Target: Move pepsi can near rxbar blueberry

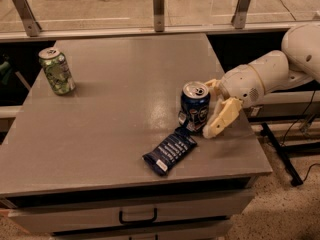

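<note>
The pepsi can, dark blue with a silver top, stands upright on the grey table right of centre. The rxbar blueberry, a flat dark blue wrapper with white text, lies just in front of the can, its upper end nearly touching the can's base. My gripper is at the can's right side. Its cream fingers are spread, one in front right of the can and one behind it, and they do not squeeze it.
A green-and-white patterned can stands at the table's far left. A rail with metal posts runs behind the table. The table's right edge is just under my arm. A drawer handle is below the front edge.
</note>
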`<state>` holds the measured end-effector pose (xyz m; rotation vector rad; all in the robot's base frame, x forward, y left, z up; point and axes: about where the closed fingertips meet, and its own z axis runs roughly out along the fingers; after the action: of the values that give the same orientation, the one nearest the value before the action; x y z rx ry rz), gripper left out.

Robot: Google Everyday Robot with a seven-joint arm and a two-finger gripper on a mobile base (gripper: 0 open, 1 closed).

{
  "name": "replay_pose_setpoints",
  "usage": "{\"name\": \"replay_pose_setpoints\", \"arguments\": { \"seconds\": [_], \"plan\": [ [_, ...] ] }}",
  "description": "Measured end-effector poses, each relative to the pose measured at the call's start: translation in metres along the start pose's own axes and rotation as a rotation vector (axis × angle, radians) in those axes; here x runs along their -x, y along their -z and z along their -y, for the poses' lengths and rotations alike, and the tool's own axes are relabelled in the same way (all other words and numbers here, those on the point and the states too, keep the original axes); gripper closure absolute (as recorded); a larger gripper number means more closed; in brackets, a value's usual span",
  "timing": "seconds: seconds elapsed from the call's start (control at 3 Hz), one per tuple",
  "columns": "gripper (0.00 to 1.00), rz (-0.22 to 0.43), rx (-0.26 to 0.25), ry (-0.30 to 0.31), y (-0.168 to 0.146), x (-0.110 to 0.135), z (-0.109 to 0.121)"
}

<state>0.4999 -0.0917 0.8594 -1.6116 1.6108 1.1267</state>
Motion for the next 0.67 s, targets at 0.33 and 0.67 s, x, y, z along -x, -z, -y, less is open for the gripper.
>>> {"name": "replay_pose_setpoints", "arguments": {
  "seconds": [0.33, 0.67],
  "plan": [
    [0.0, -0.024, -0.038, 0.034, 0.013, 0.007, 0.006],
    [0.0, -0.086, -0.233, 0.211, 0.069, 0.064, 0.029]
  ]
}}
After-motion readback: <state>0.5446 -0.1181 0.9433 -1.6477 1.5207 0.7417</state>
